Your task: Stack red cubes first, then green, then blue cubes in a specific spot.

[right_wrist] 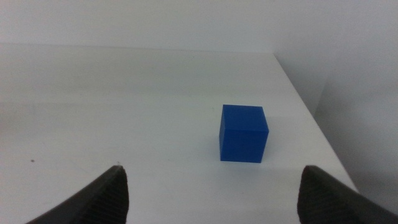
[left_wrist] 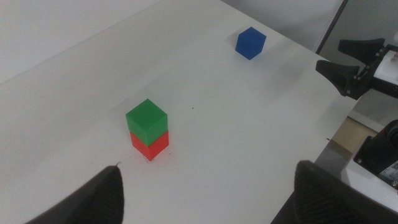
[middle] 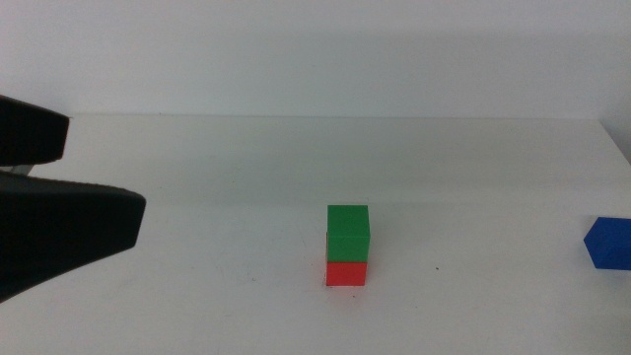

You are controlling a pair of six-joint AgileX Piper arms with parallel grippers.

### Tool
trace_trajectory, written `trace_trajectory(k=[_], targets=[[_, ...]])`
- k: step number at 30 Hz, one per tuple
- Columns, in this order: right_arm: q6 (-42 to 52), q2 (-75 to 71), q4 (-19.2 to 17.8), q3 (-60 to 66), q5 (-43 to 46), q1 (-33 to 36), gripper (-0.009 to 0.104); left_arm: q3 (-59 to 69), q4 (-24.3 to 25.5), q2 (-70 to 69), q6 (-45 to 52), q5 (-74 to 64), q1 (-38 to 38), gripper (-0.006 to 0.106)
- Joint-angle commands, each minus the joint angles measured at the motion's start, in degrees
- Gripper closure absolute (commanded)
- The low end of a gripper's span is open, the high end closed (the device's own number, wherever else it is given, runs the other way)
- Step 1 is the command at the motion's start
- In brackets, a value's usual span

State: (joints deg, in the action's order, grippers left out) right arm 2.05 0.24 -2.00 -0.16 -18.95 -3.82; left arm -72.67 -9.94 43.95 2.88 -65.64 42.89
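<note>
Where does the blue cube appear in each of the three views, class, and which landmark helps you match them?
Middle view: blue cube at the right edge, partly cut off.
Left wrist view: alone on the table, beyond the stack.
Right wrist view: centred ahead of the open jaws.
Shared landmark: the table edge beside the cube, seen in both wrist views.

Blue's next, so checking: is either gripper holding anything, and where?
Nothing is held. Left gripper and right gripper are open; the blue cube sits free on the table.

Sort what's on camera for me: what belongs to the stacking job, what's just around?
Job:
green cube sitting on red cube
blue cube, alone near the table's right edge
left gripper, right gripper, both empty

Around:
white table, white walls, dark equipment past the table's edge
</note>
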Motion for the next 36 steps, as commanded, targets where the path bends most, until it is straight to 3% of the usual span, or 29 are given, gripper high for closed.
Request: trace_trajectory(k=[1,6,12,13,14,16,18,21,25,28,32,36], targets=[[0.96,-0.24,-1.77,0.16,1.03,-0.22,0.002,-0.08,-0.05,-0.29,-0.03,0.76,-0.02,0.007],[-0.08,-0.24,0.56,0.16,5.07,-0.22,0.002,-0.08,-0.05,-0.29,0.08,0.76,-0.02,0.007],[-0.08,-0.24,0.72,0.16,5.67,-0.22,0.002,-0.08,-0.05,-0.29,0.19,0.76,-0.02,0.007],[0.97,-0.24,-2.2,0.16,8.99,-0.22,0.002,-0.08,-0.05,-0.29,0.19,0.76,-0.02,0.007],[0.56,-0.24,-2.32,0.16,12.84,-0.22,0.002,-0.08,-0.05,-0.29,0.19,0.76,-0.02,0.007],[-5.51,-0.24,0.46,0.16,15.9,-0.22,0.002,-0.08,-0.05,-0.29,0.19,0.76,-0.02,0.007],[-11.19,0.37,1.25,-4.45,12.31,-0.22,0.002,-0.08,-0.05,-0.29,0.19,0.76,-0.02,0.007],[-13.81,10.15,-1.89,-15.56,0.86,-0.22,0.002,-0.08,-0.05,-0.29,0.19,0.76,-0.02,0.007],[-15.16,26.01,-1.22,-34.04,-25.48,-0.22,0.002,-0.08,-0.05,-0.29,0.18,0.66,-0.02,0.007],[-15.03,34.95,-2.75,-44.46,-38.3,-0.22,0.002,-0.08,-0.05,-0.29,0.18,0.78,-0.02,0.007],[-15.03,43.54,-2.54,-50.91,-44.59,-0.22,0.002,-0.08,-0.05,-0.29,0.18,0.78,-0.02,0.007],[-14.07,48.12,-4.21,-51.44,-44.42,-0.22,0.002,-0.08,-0.05,-0.29,0.18,0.78,-0.02,0.007]])
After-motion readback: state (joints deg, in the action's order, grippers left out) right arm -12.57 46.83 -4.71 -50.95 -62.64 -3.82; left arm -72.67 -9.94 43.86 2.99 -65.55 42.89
